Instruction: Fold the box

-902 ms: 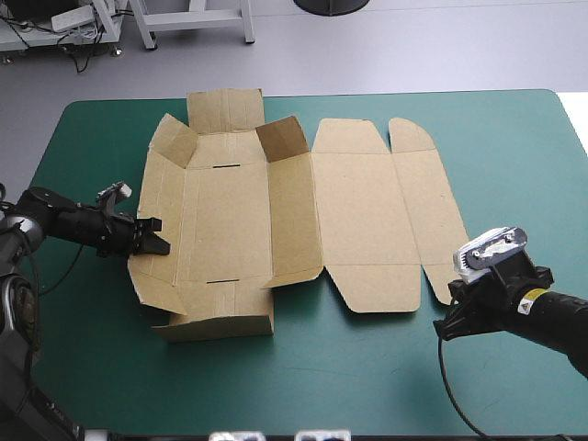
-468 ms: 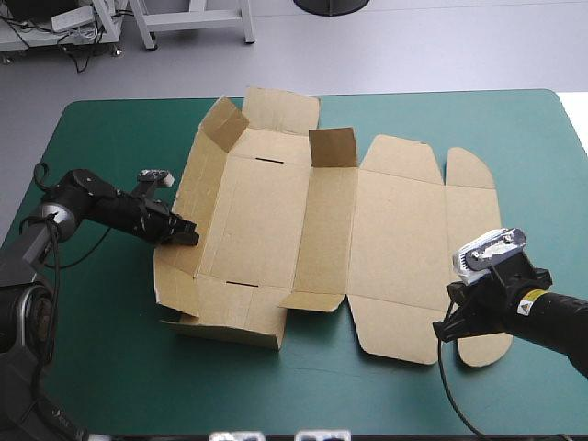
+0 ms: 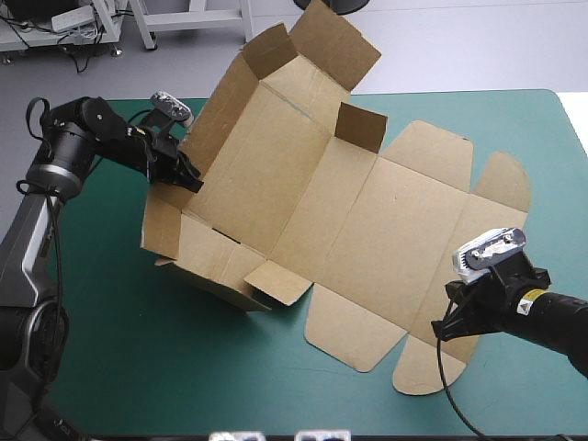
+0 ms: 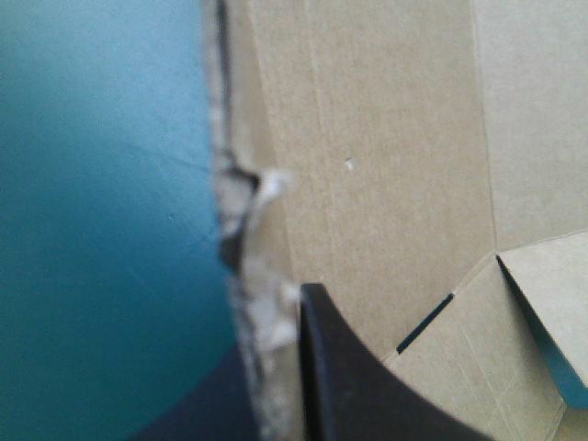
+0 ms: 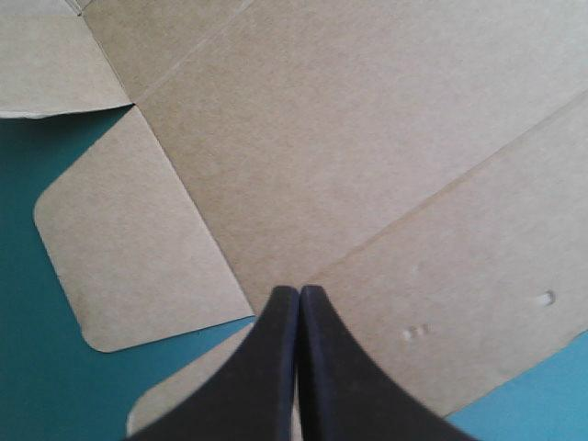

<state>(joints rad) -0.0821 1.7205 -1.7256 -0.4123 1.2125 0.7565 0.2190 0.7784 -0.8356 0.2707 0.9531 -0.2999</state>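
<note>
The brown box (image 3: 367, 211) is a cut sheet, tilted, with its left side lifted off the teal-green cover and its right panels lying flat. My left gripper (image 3: 188, 176) is shut on the edge of the raised left wall. In the left wrist view one black finger lies on the inner face of the box (image 4: 386, 138) and the other behind the frayed edge, with the left gripper (image 4: 271, 331) clamping that edge. My right gripper (image 3: 447, 326) hangs shut at the sheet's near right flaps. In the right wrist view the right gripper (image 5: 299, 292) forms a pointed arch over the box (image 5: 367, 138).
The table's far edge (image 3: 478, 92) runs behind the box, and the raised end flaps (image 3: 322, 41) stand up past it. Teal-green cover (image 3: 129, 349) stretches between the box and the near left edge. The table's right corner (image 3: 565, 106) is rounded.
My left gripper has risen and moved toward the far side, lifting the box's left wall. The sheet has swung and slid right, so its right flaps now reach my right gripper, which stayed still.
</note>
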